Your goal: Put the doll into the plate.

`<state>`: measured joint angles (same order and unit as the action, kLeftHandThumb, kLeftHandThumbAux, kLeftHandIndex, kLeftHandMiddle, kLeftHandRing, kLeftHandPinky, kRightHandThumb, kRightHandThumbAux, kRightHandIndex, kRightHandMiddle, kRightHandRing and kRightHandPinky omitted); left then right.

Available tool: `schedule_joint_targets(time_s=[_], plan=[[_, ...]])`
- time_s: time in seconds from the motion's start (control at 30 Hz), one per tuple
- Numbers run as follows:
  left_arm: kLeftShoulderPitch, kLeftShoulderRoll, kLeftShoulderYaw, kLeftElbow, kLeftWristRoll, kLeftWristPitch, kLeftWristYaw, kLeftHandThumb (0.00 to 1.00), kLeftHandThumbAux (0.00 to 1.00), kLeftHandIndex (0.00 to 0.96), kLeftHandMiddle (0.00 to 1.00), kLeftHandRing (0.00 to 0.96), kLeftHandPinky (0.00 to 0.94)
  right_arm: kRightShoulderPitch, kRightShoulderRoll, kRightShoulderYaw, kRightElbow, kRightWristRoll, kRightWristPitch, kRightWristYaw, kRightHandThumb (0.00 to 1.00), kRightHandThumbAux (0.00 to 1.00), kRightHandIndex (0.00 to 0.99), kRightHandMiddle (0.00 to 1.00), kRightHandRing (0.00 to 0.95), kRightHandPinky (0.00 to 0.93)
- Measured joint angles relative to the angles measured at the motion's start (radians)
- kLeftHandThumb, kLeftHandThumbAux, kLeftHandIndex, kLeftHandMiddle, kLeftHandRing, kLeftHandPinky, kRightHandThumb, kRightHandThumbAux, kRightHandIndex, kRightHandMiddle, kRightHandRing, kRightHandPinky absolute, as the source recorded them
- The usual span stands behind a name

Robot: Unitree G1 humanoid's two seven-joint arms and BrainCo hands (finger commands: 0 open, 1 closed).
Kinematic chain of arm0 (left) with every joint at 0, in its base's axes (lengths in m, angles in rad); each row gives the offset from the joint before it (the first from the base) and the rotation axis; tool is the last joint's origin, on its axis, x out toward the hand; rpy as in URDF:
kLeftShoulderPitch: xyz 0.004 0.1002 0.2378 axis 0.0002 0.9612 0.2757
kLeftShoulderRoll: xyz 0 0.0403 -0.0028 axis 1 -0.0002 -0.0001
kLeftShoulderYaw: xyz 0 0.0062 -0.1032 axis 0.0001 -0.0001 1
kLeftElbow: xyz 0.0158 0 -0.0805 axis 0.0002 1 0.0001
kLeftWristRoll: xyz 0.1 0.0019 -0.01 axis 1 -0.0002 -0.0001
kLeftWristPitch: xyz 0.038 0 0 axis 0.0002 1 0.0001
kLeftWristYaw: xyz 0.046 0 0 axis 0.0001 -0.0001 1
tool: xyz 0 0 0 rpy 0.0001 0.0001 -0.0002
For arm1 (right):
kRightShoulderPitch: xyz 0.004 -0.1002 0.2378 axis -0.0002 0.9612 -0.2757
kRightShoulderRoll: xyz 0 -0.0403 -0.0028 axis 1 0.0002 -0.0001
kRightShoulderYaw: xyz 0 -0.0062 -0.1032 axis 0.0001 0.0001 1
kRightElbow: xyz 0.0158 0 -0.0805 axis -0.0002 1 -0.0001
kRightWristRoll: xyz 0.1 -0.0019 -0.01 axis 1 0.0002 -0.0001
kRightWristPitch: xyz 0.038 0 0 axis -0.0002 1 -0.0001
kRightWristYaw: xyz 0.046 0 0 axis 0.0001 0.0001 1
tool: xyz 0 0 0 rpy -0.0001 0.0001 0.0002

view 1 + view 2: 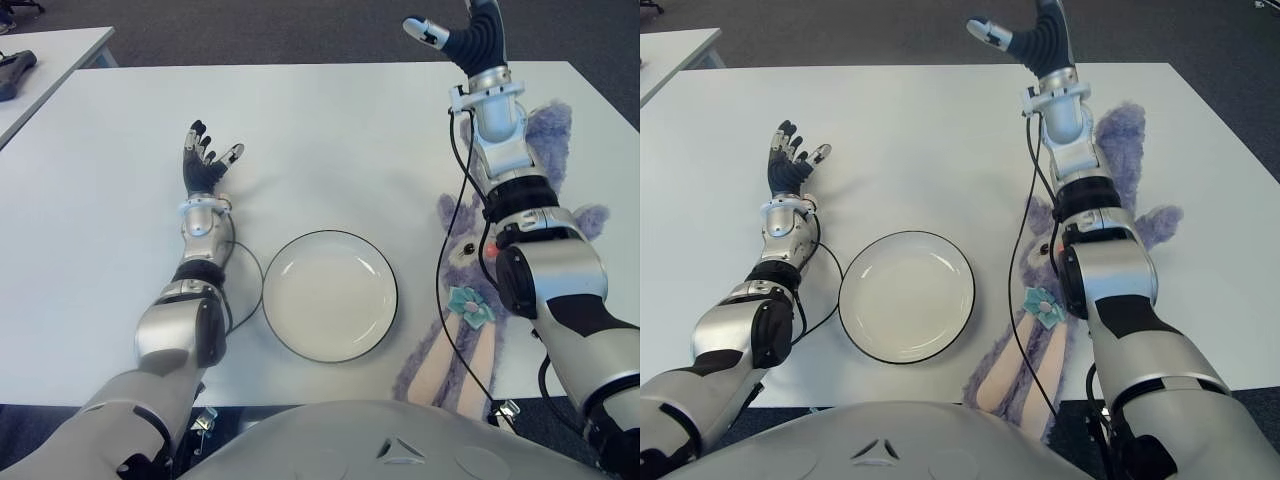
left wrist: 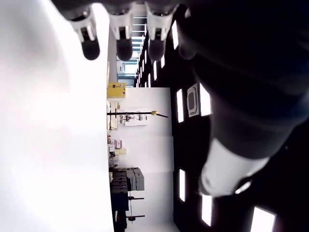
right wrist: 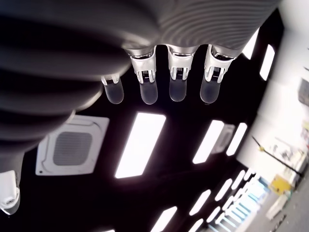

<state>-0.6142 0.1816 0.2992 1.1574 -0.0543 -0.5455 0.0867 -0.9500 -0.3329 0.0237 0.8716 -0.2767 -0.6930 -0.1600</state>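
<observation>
Left eye view: the purple plush rabbit doll (image 1: 462,300) with a teal flower on its chest is lying flat on the white table (image 1: 330,130), just right of the round white black-rimmed plate (image 1: 329,294) and partly hidden under the right forearm. The plate is sitting near the table's front edge, holding nothing. The left hand (image 1: 207,165) is showing left of the plate, fingers spread and pointing up, gripping nothing. The right hand (image 1: 468,32) is lifting high over the table's far edge, beyond the doll, thumb out, empty. Right eye view: same layout, the doll apart from the plate's rim. Left wrist view: dark fingertips (image 2: 90,47) are extending straight, nothing between them. Right wrist view: pale fingertips (image 3: 149,94) are hanging uncurled against ceiling lights, clasping nothing.
</observation>
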Motion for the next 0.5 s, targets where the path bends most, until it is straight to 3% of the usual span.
schedule_joint_targets(time_s=[0.23, 0.5], plan=[[0.0, 0.0, 0.0, 0.0, -0.001, 0.0, 0.0, 0.027, 0.825, 0.023, 0.008, 0.004, 0.04, 0.114, -0.015, 0.008, -0.088, -0.086, -0.033, -0.102, 0.051, 0.538, 0.037, 0.055, 0.032, 0.001], [0.0, -0.001, 0.002, 0.0, -0.004, 0.001, 0.0, 0.025, 0.808, 0.021, 0.009, 0.0, 0.032, 0.222, -0.079, 0.016, -0.181, -0.199, -0.075, -0.218, 0.037, 0.559, 0.047, 0.053, 0.023, 0.0]])
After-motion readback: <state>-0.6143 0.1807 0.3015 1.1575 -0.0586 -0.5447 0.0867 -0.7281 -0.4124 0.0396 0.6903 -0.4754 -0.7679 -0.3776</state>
